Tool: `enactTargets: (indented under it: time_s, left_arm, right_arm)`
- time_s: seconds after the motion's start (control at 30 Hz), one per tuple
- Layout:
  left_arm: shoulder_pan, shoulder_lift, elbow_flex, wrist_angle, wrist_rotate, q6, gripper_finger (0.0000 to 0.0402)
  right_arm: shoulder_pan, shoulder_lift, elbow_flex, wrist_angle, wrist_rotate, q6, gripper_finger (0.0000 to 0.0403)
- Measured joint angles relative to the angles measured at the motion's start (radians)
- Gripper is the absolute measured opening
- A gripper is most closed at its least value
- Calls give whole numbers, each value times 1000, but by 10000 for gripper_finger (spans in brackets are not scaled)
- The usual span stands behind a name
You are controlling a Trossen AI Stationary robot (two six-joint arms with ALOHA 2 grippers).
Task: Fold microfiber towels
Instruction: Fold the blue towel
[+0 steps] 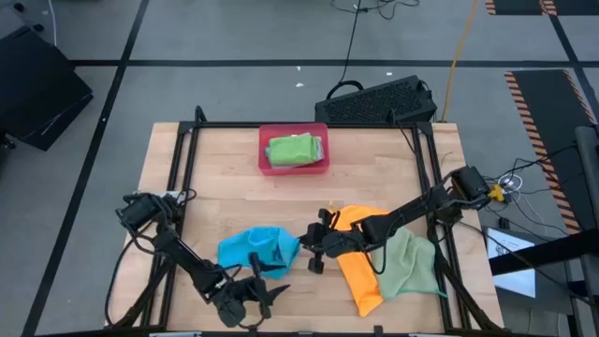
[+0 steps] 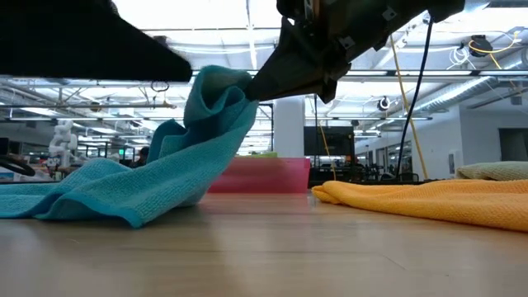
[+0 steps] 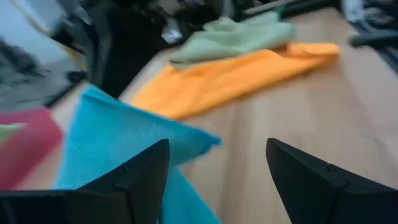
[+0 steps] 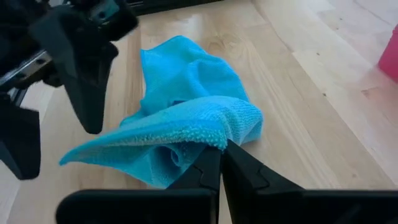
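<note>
1. The blue towel (image 1: 257, 249) lies crumpled near the table's (image 1: 225, 187) front edge, at about 8 o'clock from the table's middle. Its long axis runs roughly 9 to 3 o'clock across the high view.
2. The right gripper (image 1: 314, 251) reaches in from 3 o'clock. Its fingers are pressed together, pinching the blue towel's edge at the 3 o'clock end.
3. The low view shows what the high view does not: the pinched part is lifted off the wood into a peak, and the rest of the cloth slopes down from it to the tabletop.
4. In the right wrist view the folded-over edge of the blue towel sits right at the closed fingertips (image 4: 219, 163).
5. The left gripper (image 1: 267, 298) hangs at about 6 o'clock of the blue towel, jaws partly open and holding nothing. Its wrist view shows bare wood between the two fingers (image 3: 140, 171).
6. The orange towel (image 1: 360, 267) lies flat at 3 o'clock of the blue one, its long axis running roughly 12 to 6 o'clock.
7. A pale green towel (image 1: 407, 264) partly overlaps the orange towel's 3 o'clock side.
8. The pink-red tray (image 1: 265, 161) sits at 12 o'clock on the table and holds a folded bright green towel (image 1: 293, 150).
</note>
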Motion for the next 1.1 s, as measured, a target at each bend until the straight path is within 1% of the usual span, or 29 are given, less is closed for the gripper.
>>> enactTargets:
  time_s: [0.1,0.17,0.27,0.33,0.43,0.47,0.5,0.57,0.6,0.63,0.67,0.7,0.8,0.93,1.03,1.1]
  left_arm:
    - [6,1,20,8,-88,11,269]
    - [15,1,25,8,-125,11,269]
    - [35,2,34,10,-107,1,269]
    - [55,2,36,11,-69,-46,269]
    - [87,2,36,-43,-22,-128,261]
    - [92,-2,36,-61,-17,-133,247]
    - [93,-10,35,-83,-32,-134,225]
    - [88,-31,35,-120,-61,-139,158]
    - [87,-48,36,-155,-62,-138,114]
    - [84,-66,36,-207,-62,-143,71]
    - [81,-86,36,-261,-61,-160,37]
    - [80,-104,36,-309,-65,-182,21]
    - [79,-176,34,-478,-64,-249,20]
    - [74,-273,35,-628,-26,-291,7]
    - [75,-325,35,-676,19,-301,6]
    - [74,-339,35,-686,37,-285,8]
  right_arm:
    - [-10,0,0,3,-18,12,4]
    - [-11,0,0,5,-18,15,4]
    - [-11,0,0,9,-18,15,4]
    - [-11,0,0,12,-18,15,4]
    - [-11,0,0,13,-18,15,4]
    - [-11,0,0,12,-18,14,4]
    - [-11,0,0,12,-18,13,4]
    - [-5,0,0,12,-21,9,4]
    - [-1,0,0,12,-27,0,4]
    - [2,0,0,15,-43,-6,4]
    - [4,0,0,21,-51,-9,4]
    - [5,0,0,23,-65,-11,4]
    - [9,0,0,27,-70,-11,4]
    - [10,0,0,30,-71,-18,4]
    - [10,0,0,37,-71,-29,4]
    - [10,0,0,30,-71,-32,4]
